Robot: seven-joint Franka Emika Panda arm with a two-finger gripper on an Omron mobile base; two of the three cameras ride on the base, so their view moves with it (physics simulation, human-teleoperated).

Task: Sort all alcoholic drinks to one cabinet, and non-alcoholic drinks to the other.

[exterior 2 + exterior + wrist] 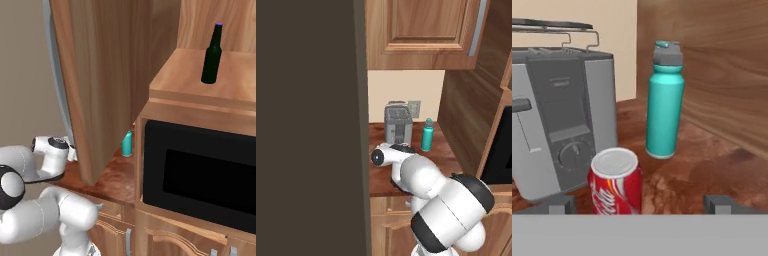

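A wood-panelled kitchen corner: a reddish-brown bench (pixel 443 150) runs under an open upper cabinet (pixel 421 32), shut in at 3 o'clock by a tall wooden side panel (pixel 466 120), with a cream wall at the back. In the left base view a grey toaster (pixel 397 124) stands at the rear of the bench, a wall socket (pixel 414 108) just behind it, and the teal bottle (pixel 427 135) with its grey cap stands upright just beside the toaster at its 3 o'clock.

From the hand view the claw (pixel 640 205) sits low over the bench, its two dark tips spread wide apart and gripping nothing. The red soda can (pixel 616 182) stands upright between the tips, nearer the 9 o'clock one, silver top facing up; whether either tip touches it cannot be told. The toaster (pixel 559 120) is just behind the can at 10 o'clock, and the teal bottle (pixel 664 102) stands further back at 1 o'clock, apart from the can.

In the right base view a black microwave (pixel 200 170) is built into a wooden housing, and on top of that housing the slim dark-green bottle (pixel 212 55) with a purple cap stands upright. The teal bottle (pixel 127 144) peeks out at 9 o'clock of the microwave, beyond the wooden panel.
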